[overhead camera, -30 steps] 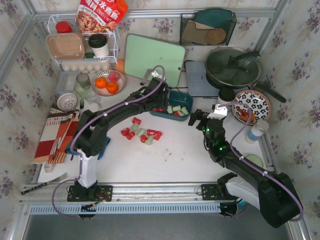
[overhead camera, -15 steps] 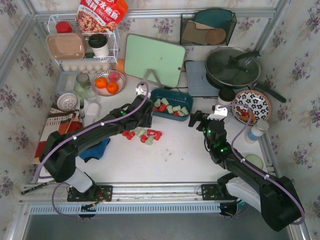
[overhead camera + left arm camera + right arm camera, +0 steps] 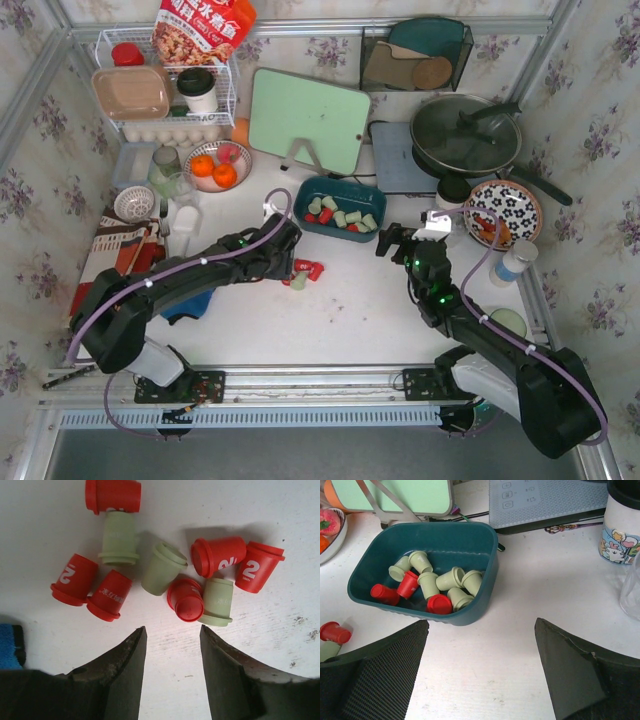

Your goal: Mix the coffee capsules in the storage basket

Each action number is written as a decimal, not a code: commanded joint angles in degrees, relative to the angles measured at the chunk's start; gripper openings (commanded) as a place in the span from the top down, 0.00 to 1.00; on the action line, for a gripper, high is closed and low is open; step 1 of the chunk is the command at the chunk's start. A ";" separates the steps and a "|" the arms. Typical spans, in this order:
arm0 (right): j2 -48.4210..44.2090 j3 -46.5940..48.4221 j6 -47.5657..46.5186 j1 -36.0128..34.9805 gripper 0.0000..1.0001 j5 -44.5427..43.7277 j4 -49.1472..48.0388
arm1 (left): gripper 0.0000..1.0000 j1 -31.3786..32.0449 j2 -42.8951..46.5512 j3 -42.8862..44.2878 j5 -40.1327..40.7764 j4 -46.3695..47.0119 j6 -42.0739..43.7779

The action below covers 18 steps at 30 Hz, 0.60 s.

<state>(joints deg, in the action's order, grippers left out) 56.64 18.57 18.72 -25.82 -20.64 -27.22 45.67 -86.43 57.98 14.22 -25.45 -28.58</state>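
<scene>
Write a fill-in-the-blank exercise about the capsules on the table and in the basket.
1. The small cup-shaped plastic coffee capsules inside the dark teal-blue rectangular plastic basket are mostly pale ___.
2. In the left wrist view, ___ red capsules lie on the white table.
3. Several of those red capsules bear the white numeral ___.
Missing words: green; six; 2.

A green cutting board (image 3: 308,118) stands near a lidded pan (image 3: 466,132).

Pretty bright, even light from above, no harsh glare. The coffee capsules (image 3: 162,567) throw soft gray shadows on the white table (image 3: 280,510). Wrist views are sharp mid-frame, the near foreground goes soft. Top view bends slightly at the edges.
</scene>
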 commanded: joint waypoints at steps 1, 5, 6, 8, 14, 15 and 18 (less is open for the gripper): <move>0.75 -0.12 -0.69 -0.10 0.05 0.43 -3.17 | 0.50 0.74 -1.06 -0.57 -0.98 2.09 -2.40; 1.27 -0.03 -0.77 -0.09 0.05 0.66 -3.27 | 0.50 1.51 -1.97 -0.46 -1.33 3.27 -2.97; 1.32 -0.02 -0.81 -0.07 0.05 0.62 -3.23 | 0.50 1.60 -2.31 -0.35 -1.30 3.38 -3.13; 1.36 -0.02 -0.79 -0.09 0.05 0.65 -3.27 | 0.50 1.70 -3.08 -0.03 -1.46 3.56 -3.37; 1.37 0.07 -0.76 -0.08 0.05 1.15 -3.19 | 0.50 1.79 -6.54 1.22 -0.79 2.74 -3.41; 1.38 0.09 -0.72 -0.03 0.05 1.21 -3.18 | 0.50 1.79 -7.09 1.33 -0.36 2.62 -3.41; 1.09 0.07 -0.63 -0.07 0.05 1.46 -3.06 | 0.51 1.79 -8.07 1.43 0.29 2.92 -3.35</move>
<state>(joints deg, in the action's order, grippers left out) 58.06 18.55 18.48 -25.82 -19.55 -28.64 47.44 -93.60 58.89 13.28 -22.98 -31.55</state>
